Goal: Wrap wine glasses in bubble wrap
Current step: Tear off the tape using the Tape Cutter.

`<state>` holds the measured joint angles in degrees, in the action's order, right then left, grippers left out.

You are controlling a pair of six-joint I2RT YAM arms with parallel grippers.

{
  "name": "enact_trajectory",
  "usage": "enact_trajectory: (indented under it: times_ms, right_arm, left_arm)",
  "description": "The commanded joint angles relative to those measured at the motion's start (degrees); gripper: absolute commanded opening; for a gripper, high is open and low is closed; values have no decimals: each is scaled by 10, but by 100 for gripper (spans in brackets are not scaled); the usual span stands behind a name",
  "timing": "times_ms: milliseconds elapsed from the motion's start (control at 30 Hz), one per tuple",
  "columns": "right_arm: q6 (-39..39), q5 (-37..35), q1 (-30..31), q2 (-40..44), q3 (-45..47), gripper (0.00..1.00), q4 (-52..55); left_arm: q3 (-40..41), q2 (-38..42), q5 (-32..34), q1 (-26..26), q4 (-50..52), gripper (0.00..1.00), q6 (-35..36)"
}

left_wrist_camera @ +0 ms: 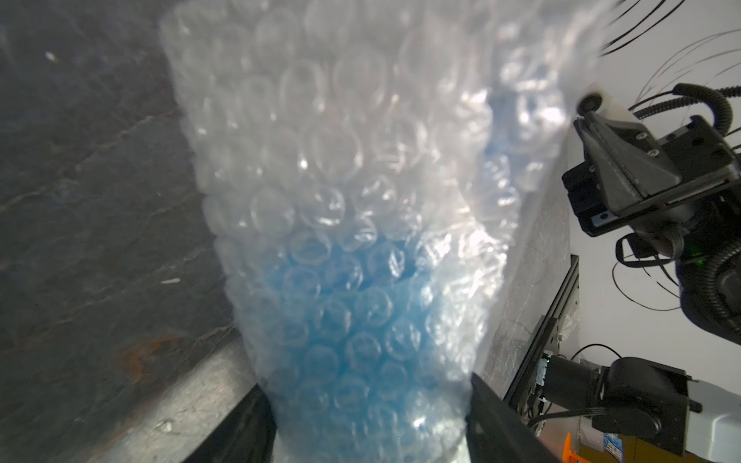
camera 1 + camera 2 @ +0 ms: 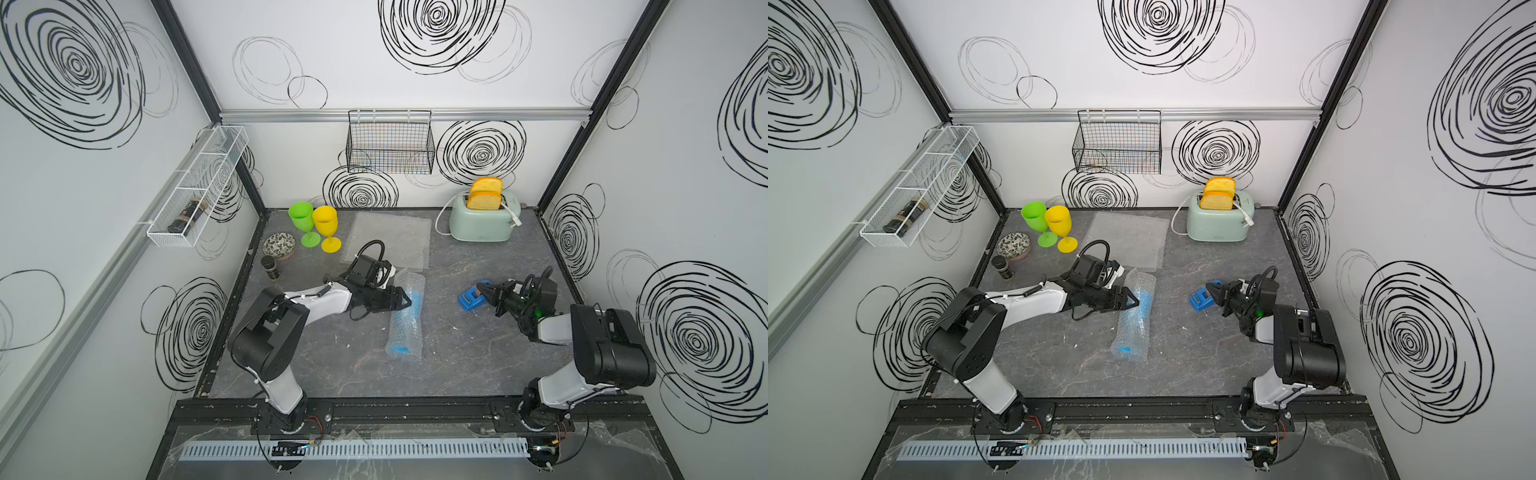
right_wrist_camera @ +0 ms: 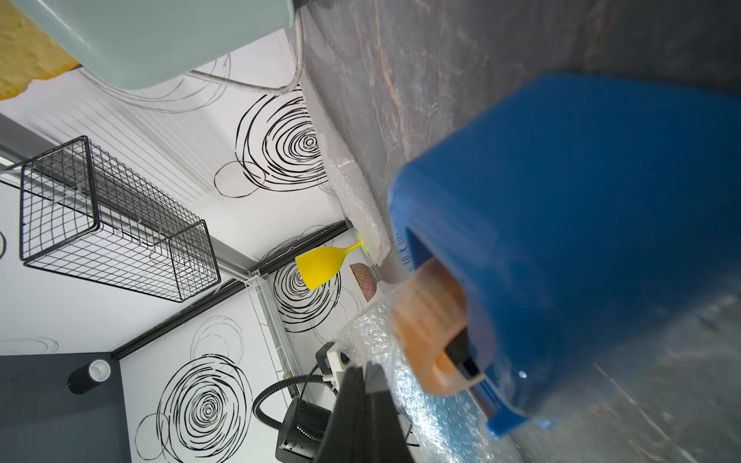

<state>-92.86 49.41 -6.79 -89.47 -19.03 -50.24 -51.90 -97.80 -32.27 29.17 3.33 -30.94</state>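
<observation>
A: Looking for the blue glass (image 2: 415, 306)?

B: Down on its side, in the middle of the tabletop (image 2: 332, 365). Rolled up inside a bubble wrap roll (image 2: 404, 328), with blue showing through the bubbles.

A: And the left hand (image 2: 405, 298)?

B: Stretched in from the left side, with fingers (image 1: 497, 425) spread wide, one on each side of the roll. Both pressing on the wrap, pinching the roll at its far half. Up close in the left wrist view: bubbles all over, blue behind them.

A: And the right hand (image 2: 484, 286)?

B: Pressed tight together. Tip over the top of the blue tape holder (image 2: 469, 301), a little to the right of the roll. Touching the holder or not? Hard to tell. Big and blurry in the right wrist view, with a brown tape ring (image 3: 429, 340) inside.

A: Other glasses?

B: Green glass (image 2: 301, 216) and yellow glass (image 2: 325, 220), standing up side by side at the far left corner.

A: More bubble wrap?

B: Yes, a flat sheet (image 2: 390, 237) at the far middle, between the yellow glass and the toaster (image 2: 480, 224). Left arm's wrist over its near edge.

A: Anything else?

B: Two slices of bread (image 2: 484, 193) sticking up from the toaster. Small spotted bowl (image 2: 279, 246) just beside the green glass, dark jar (image 2: 270, 268) a bit nearer. Black wire basket (image 2: 390, 143) up on the far wall.
</observation>
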Motion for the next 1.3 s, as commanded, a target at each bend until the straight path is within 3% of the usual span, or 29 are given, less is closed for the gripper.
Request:
enact_trajectory:
  times_ms: [0,33,167,300,400,467,567,667,700,800,933,1067,1200,1267]
  right_arm:
    - [18,7,-3,7,-15,0,5]
    - [31,14,-7,3,-22,0,32]
    - [-64,9,7,8,5,0,-79]
    - [-15,3,6,8,-28,0,-2]
    - [-82,5,13,2,-27,0,-81]
    - [-61,-4,19,13,-48,0,-37]
    - [28,0,14,-17,-91,0,70]
    - [-73,4,24,-33,-54,0,-68]
    - [-83,-2,29,-25,-51,0,-70]
    - [-38,-10,38,0,-80,0,8]
    - [-20,-5,36,-6,-88,0,25]
    - [-74,5,40,-6,-66,0,-38]
    - [7,7,39,6,-101,0,76]
    - [-60,7,43,9,-75,0,-11]
  left_arm:
    - [11,-17,26,9,38,73,-3]
    - [9,-16,27,9,41,73,-1]
    - [12,-15,28,9,39,73,-1]
    - [11,-10,31,10,43,73,2]
    - [12,-12,32,12,40,73,1]
    - [9,-8,33,12,45,73,3]
    - [15,-10,30,12,37,73,0]
    - [8,-9,32,13,43,73,2]
    - [9,-8,31,13,43,73,2]
    - [15,-9,29,13,37,73,-1]
    - [18,-8,29,14,35,73,-1]
    - [9,-5,32,15,42,73,3]
    - [21,-4,31,15,32,73,-1]
    - [15,-2,35,16,41,73,3]
